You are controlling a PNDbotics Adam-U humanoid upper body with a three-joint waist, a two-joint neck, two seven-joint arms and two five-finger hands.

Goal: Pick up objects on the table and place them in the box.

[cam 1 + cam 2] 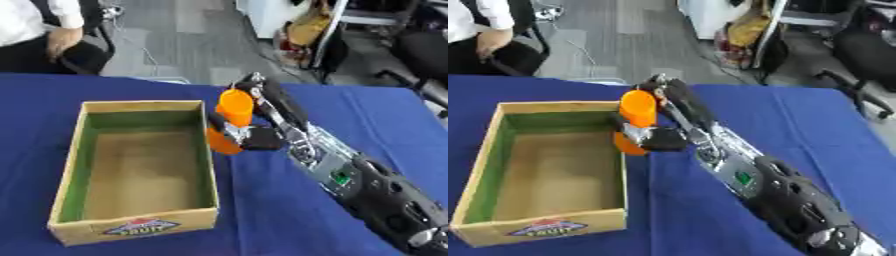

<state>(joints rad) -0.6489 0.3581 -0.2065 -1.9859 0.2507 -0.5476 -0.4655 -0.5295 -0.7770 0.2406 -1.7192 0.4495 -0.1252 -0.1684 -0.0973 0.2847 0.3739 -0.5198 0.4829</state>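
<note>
- A bench covered in blue cloth carries an open cardboard box on its left side. The box has green inner walls, a bare brown floor, and a printed label on its near wall; nothing shows inside it.
- The robot's right hand reaches in from the lower right, its black and silver arm stretched diagonally across the cloth.
- That hand is closed around an orange object, rounded and roughly bottle-shaped, with fingers behind it and the thumb across its lower front.
- The orange object is upright, just beside the box's right wall near the far corner; whether it touches the rim cannot be told.
- The left hand shows in neither view.
- The step in hand appears to be carrying the object to the box. Next, the hand would need to move left over the wall, then release above the floor.
</note>
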